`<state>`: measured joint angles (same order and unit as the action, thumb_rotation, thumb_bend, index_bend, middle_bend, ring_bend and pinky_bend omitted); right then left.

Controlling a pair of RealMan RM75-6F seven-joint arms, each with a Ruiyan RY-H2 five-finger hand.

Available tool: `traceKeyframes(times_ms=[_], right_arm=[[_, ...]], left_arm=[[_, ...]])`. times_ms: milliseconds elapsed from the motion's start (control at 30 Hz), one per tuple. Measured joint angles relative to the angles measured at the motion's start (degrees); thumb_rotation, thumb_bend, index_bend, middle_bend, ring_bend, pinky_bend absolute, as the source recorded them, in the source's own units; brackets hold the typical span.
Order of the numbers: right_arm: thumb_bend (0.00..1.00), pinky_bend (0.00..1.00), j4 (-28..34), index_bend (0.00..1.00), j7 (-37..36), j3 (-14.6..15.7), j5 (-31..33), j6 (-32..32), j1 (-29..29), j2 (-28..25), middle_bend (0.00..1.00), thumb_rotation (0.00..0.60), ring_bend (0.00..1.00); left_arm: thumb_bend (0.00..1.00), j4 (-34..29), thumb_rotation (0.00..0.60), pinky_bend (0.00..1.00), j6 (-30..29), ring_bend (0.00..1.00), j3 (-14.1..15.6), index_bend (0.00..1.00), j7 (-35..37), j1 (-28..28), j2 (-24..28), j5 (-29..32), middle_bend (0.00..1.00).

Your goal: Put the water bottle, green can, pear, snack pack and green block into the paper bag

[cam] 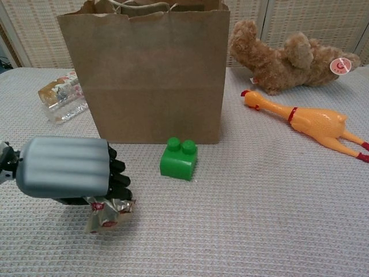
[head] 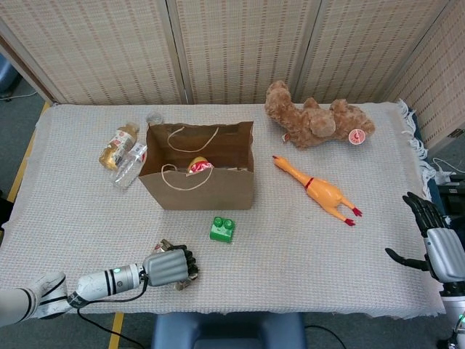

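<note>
Left hand [cam: 69,170]: fingers curled around the crumpled snack pack [cam: 106,212], at the near-left of the table; the pack hangs from under the knuckles, seemingly just off the cloth.
Right hand [head: 436,243]: fingers spread, holding nothing, beyond the near-right table corner.
Bag [head: 197,171]: upright, mouth open, left of centre; a red-and-yellow object shows inside, identity unclear.
Done: possibly one item bagged; can and pear appear nowhere on the table, so they may be inside, but this cannot be confirmed.
In hand: the snack pack, gripped but not yet carried to the bag.
Left: green block [cam: 179,159] stands just near of the bag front; bottle [head: 129,166] lies just left of the bag, beside a second, brown-labelled bottle [head: 117,146].
Not for bagging: bear [head: 316,116] at far right; rubber chicken [head: 318,189] right of the bag.
Open room: bare cloth between left hand and bag, the block slightly right of a straight path; broad bare cloth at near right.
Edges: left hand sits close to the near table [head: 73,218] edge; the bag's tall front wall must be cleared from above, and its handles droop into the mouth.
</note>
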<state>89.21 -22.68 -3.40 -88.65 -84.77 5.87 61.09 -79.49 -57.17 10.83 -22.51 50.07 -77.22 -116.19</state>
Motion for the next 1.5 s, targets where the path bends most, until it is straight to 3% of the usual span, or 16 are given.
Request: traceKeyframes(times_ms=[267,467,633,767,1000,1100,1267,1500], right_arm=[[0.06,0.00,-0.1,0.00,-0.1,0.1,-0.3,-0.3,-0.1,0.0,0.00,0.600,0.00],[0.06,0.00,0.1,0.00,0.7,0.0,-0.2,-0.3,-0.1,0.1,0.00,0.600,0.00],[0.06,0.00,0.4,0.00,1.8,0.0,-0.3,-0.1,0.1,0.4,0.00,0.600,0.00],[0.06,0.00,0.5,0.00,2.4,0.0,-0.5,0.0,0.3,0.6,0.00,0.600,0.00],[0.06,0.00,0.5,0.00,2.3,0.0,-0.6,0.1,0.4,0.5,0.00,0.600,0.00],[0.06,0.00,0.3,0.00,1.9,0.1,-0.6,0.1,0.4,0.4,0.00,0.600,0.00],[0.06,0.00,0.1,0.00,0.9,0.2,-0.4,0.4,0.3,0.0,0.00,0.600,0.00],[0.06,0.00,0.2,0.00,-0.1,0.3,0.2,0.6,0.1,-0.5,0.00,0.600,0.00]], left_arm=[[0.66,-3.7,0.600,0.65,-9.8,0.58,-1.7,0.63,-2.2,-8.2,11.2,7.9,0.65],[0.66,-2.9,0.600,0.68,-20.1,0.58,-6.0,0.65,-0.7,-16.0,15.2,18.9,0.66],[0.66,-4.5,0.600,0.67,-24.4,0.59,-13.7,0.64,4.6,-20.0,14.2,32.4,0.66],[0.66,-11.6,0.600,0.68,-25.3,0.59,-21.2,0.65,9.4,-21.0,12.7,44.0,0.66],[0.66,-27.4,0.600,0.68,-21.9,0.58,-36.1,0.66,16.3,-17.6,9.0,60.8,0.66],[0.66,-29.7,0.600,0.68,-19.8,0.58,-39.8,0.66,17.4,-13.7,6.7,64.2,0.67],[0.66,-28.5,0.600,0.68,-17.6,0.58,-42.8,0.67,17.4,-7.2,1.8,65.2,0.67],[0.65,-20.5,0.600,0.69,-15.1,0.58,-45.5,0.67,16.3,1.2,-5.1,66.5,0.67]])
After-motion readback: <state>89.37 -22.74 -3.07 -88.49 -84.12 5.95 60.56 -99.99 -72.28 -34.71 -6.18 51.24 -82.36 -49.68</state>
